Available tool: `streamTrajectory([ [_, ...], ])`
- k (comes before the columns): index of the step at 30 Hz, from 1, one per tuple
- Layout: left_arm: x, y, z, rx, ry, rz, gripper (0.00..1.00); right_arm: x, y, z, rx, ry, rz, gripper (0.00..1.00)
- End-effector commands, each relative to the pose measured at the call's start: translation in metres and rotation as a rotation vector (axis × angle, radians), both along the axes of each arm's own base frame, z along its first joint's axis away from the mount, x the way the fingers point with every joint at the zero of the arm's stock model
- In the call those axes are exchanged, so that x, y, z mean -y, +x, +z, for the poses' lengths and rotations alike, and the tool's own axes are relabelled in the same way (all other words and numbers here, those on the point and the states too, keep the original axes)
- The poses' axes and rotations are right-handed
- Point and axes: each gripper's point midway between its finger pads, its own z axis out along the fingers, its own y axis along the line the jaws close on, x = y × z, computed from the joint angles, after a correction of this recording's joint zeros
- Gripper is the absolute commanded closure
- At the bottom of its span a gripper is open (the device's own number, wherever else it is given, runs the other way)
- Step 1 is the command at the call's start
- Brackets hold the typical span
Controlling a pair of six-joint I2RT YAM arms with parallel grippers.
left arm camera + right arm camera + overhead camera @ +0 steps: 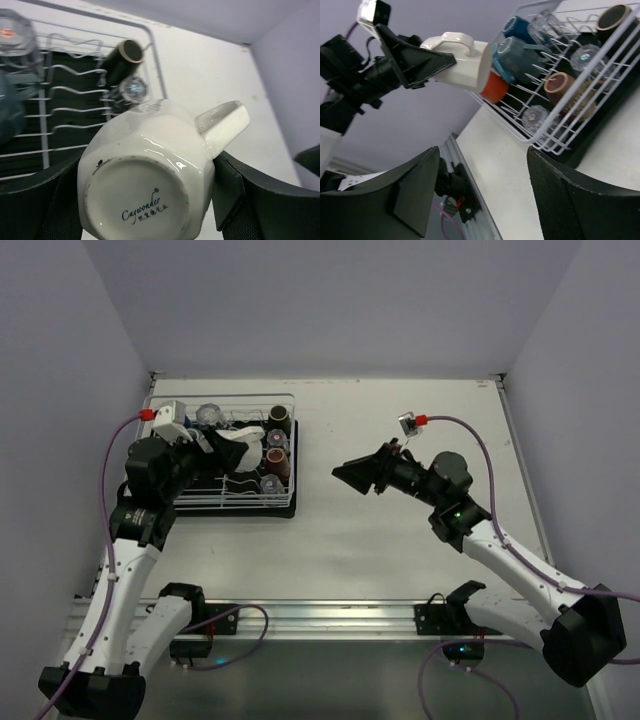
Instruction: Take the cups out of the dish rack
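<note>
The cream mug [243, 445] is clamped by its sides in the left hand [147, 177], base toward the wrist, mouth pointing to 3 o'clock, handle uppermost. It is held on its side above the rack [232, 503], which sits at 10 o'clock on the surface [400, 550]. This hold is judged to keep it clear of the prongs so it can be carried out sideways. The right hand [352, 476] is spread wide and holds nothing. It is poised over bare surface at 3 o'clock of the rack, fingers aimed at it, probably in readiness for that edge. Left in the rack are two brown cups [277, 418] and two tumblers [270, 483] along the 3 o'clock edge, with blue mugs [517, 52] and an orange mug [492, 86] deeper in. The orange mug lies at the rack's 9 o'clock end, well away from the cream mug's mouth. On a path toward 3 o'clock the brown cups, the rack's rim and the right hand would have to be cleared
</note>
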Motion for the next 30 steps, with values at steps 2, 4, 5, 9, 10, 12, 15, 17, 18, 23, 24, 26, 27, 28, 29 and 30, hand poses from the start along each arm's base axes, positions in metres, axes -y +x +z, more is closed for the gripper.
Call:
streamTrajectory([
  [2, 0.065, -0.015, 0.081, 0.283, -0.29, -0.326, 1.0, -0.022, -0.015, 0.051, 0.142, 0.158, 0.089, 0.3],
  [4, 0.077, -0.022, 0.089, 0.292, -0.354, -0.384, 1.0, -0.035, -0.021, 0.058, 0.171, 0.172, 0.115, 0.3],
  [5, 0.082, -0.023, 0.096, 0.327, -0.376, -0.41, 1.0, -0.039, -0.019, 0.059, 0.178, 0.175, 0.108, 0.3],
  [9, 0.104, -0.04, 0.111, 0.346, -0.471, -0.502, 1.0, -0.057, -0.022, 0.069, 0.201, 0.196, 0.144, 0.3],
  [10, 0.108, -0.043, 0.112, 0.346, -0.485, -0.517, 1.0, -0.061, -0.019, 0.065, 0.193, 0.186, 0.15, 0.3],
  [12, 0.117, -0.051, 0.113, 0.344, -0.525, -0.557, 1.0, -0.066, -0.018, 0.071, 0.203, 0.191, 0.16, 0.31],
  [15, 0.123, -0.057, 0.108, 0.331, -0.547, -0.58, 1.0, -0.073, -0.019, 0.075, 0.209, 0.19, 0.185, 0.34],
  [17, 0.124, -0.057, 0.101, 0.319, -0.559, -0.58, 1.0, -0.078, -0.021, 0.076, 0.219, 0.191, 0.201, 0.35],
  [18, 0.126, -0.059, 0.1, 0.309, -0.573, -0.582, 1.0, -0.079, -0.023, 0.079, 0.229, 0.192, 0.209, 0.36],
  [23, 0.132, -0.063, 0.089, 0.266, -0.632, -0.598, 1.0, -0.09, -0.025, 0.078, 0.221, 0.19, 0.247, 0.39],
  [24, 0.133, -0.063, 0.09, 0.265, -0.645, -0.596, 1.0, -0.092, -0.024, 0.074, 0.207, 0.19, 0.254, 0.4],
  [26, 0.133, -0.065, 0.092, 0.272, -0.668, -0.591, 0.97, -0.095, -0.03, 0.076, 0.2, 0.218, 0.287, 0.44],
  [27, 0.134, -0.066, 0.095, 0.279, -0.68, -0.588, 0.94, -0.096, -0.032, 0.077, 0.211, 0.237, 0.294, 0.48],
  [28, 0.133, -0.067, 0.098, 0.291, -0.689, -0.587, 0.93, -0.095, -0.033, 0.078, 0.207, 0.252, 0.296, 0.57],
  [29, 0.132, -0.067, 0.099, 0.289, -0.706, -0.573, 0.9, -0.094, -0.035, 0.074, 0.203, 0.255, 0.297, 0.6],
  [30, 0.131, -0.067, 0.1, 0.292, -0.717, -0.565, 0.88, -0.091, -0.038, 0.078, 0.222, 0.273, 0.297, 0.62],
])
